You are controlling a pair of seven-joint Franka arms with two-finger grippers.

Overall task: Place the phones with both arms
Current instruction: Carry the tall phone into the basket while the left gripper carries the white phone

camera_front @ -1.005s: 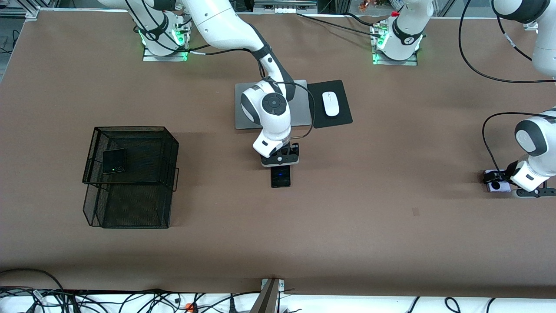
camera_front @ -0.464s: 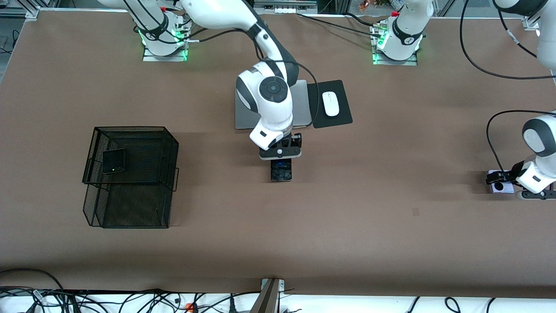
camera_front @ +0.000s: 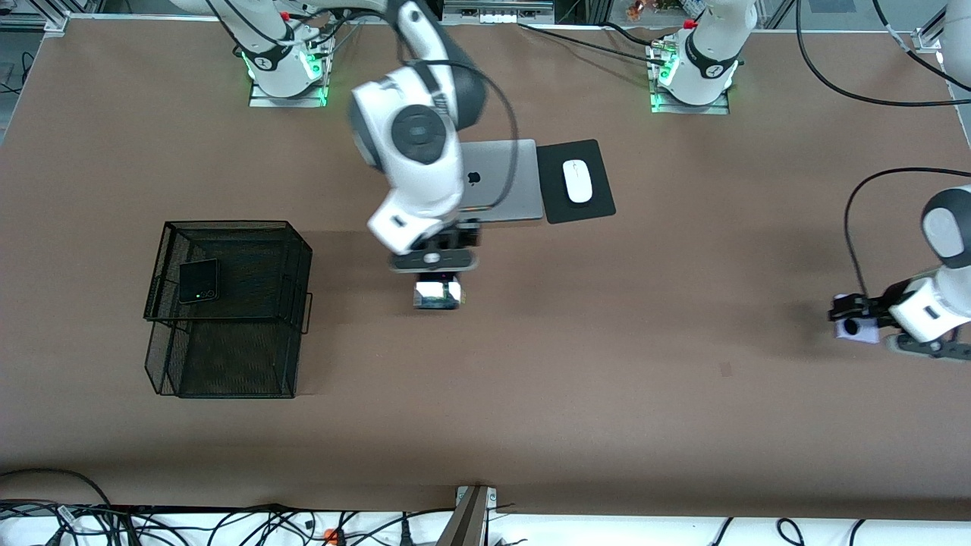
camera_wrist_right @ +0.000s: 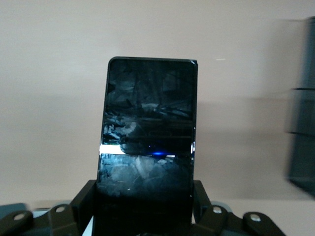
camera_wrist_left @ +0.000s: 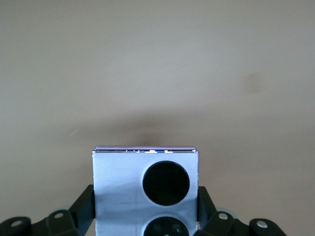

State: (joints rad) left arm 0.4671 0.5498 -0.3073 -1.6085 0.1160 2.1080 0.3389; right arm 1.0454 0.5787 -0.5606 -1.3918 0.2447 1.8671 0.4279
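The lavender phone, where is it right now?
The lavender phone is held in the left end effector, over bare table at the left arm's end, clear of the mouse and laptop.

Brown table [camera_front: 683,425] under even overhead light; tangled black cables [camera_front: 227,523] on a white strip along its near edge, metal framing at top.

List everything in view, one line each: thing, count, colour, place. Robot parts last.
Slim phone: 1, black, held by right gripper over mid-table.
Lavender phone: 1, lavender-white, held by left gripper over the table's left-arm end.
Squarish phone: 1, black, on mesh basket's top tier.
Mesh basket: 1, black, toward right arm's end.
Laptop: 1, silver, mid-table.
Mouse: 1, white, on mousepad.
Mousepad: 1, black, beside laptop.
Right gripper: black, shut on slim phone.
Left gripper: black, shut on lavender phone.
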